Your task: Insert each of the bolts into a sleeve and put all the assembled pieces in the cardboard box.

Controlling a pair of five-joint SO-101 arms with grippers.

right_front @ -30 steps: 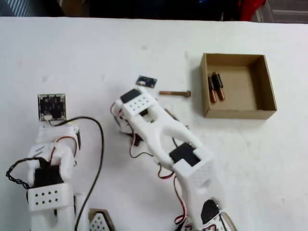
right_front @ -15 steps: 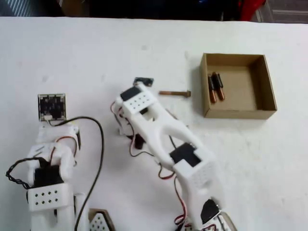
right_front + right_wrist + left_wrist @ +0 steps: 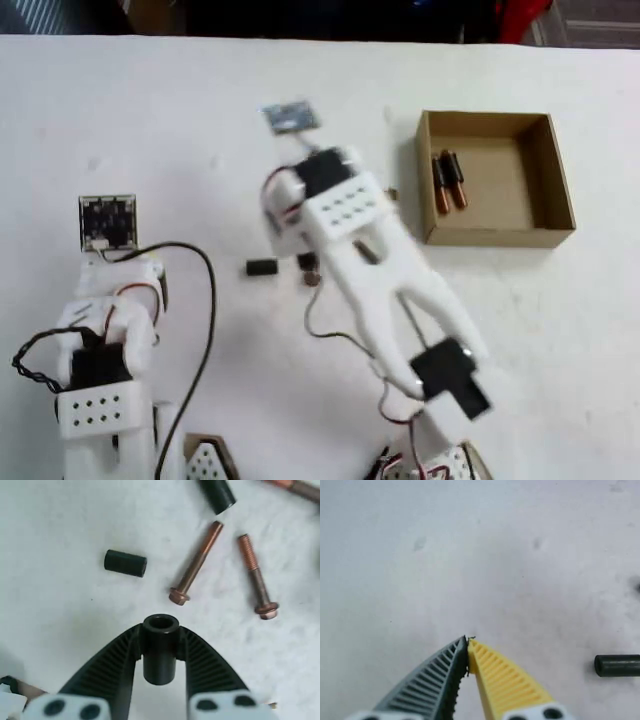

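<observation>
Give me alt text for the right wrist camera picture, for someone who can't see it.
The right gripper holds a black sleeve between its black fingers, open end facing the camera. On the white table beyond lie a loose sleeve on its side and two copper bolts, with another sleeve and bolt cut off at the edge.

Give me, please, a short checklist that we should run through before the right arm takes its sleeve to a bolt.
1. Sleeve clamped in the right gripper: ok, upright between the jaws.
2. Sleeve's bore open: ok.
3. Bolts lying free on the table: ok, three, apart from each other.
4. Left gripper ready to take a bolt: not ok, shut and empty.
5. Room in the cardboard box: ok, two assembled pieces along one wall.
</observation>
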